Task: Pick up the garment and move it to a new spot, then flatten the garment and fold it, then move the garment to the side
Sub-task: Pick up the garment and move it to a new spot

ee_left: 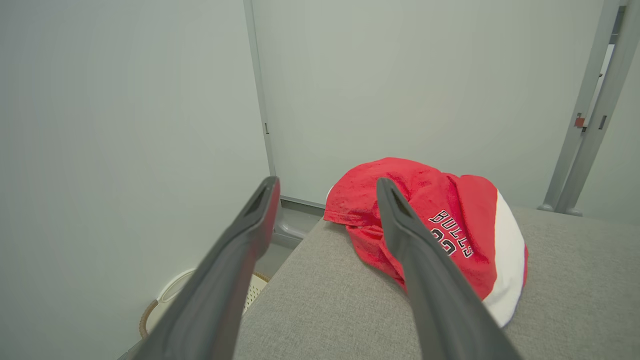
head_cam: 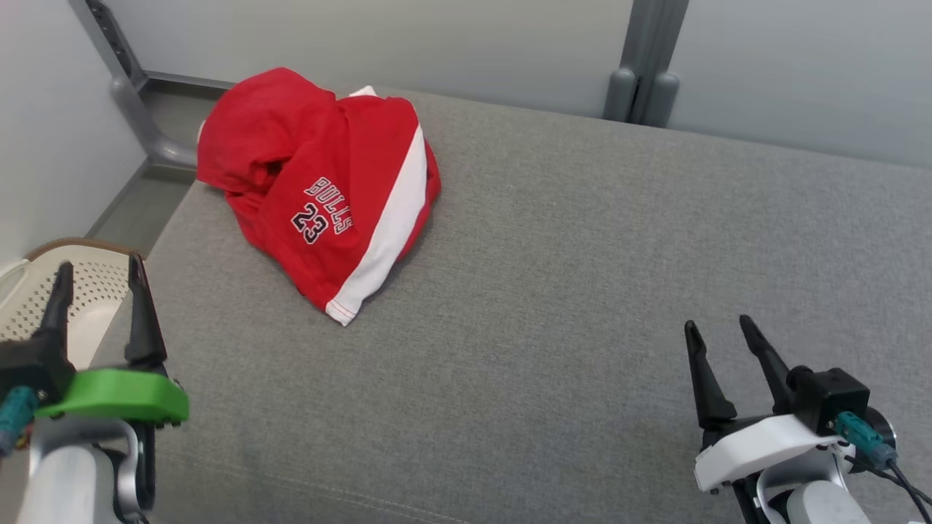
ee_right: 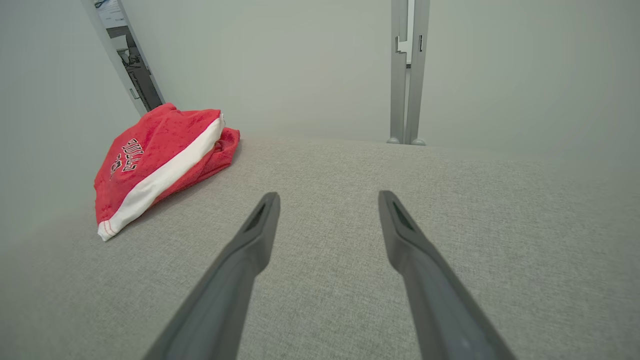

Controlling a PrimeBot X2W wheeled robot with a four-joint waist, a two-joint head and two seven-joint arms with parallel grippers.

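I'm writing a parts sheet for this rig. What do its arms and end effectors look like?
The left end effector has two long, dark, tapering fingers on a bright green mount, with a teal connector beside it. The right end effector has the same fingers on a white mount, plus a black block with a teal plug and dark cables.

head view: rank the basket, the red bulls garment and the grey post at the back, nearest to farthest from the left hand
1. basket: right beside the left hand, off the left edge of the grey surface.
2. red garment: crumpled at the surface's far left corner.
3. grey post: behind the far edge, toward the right.
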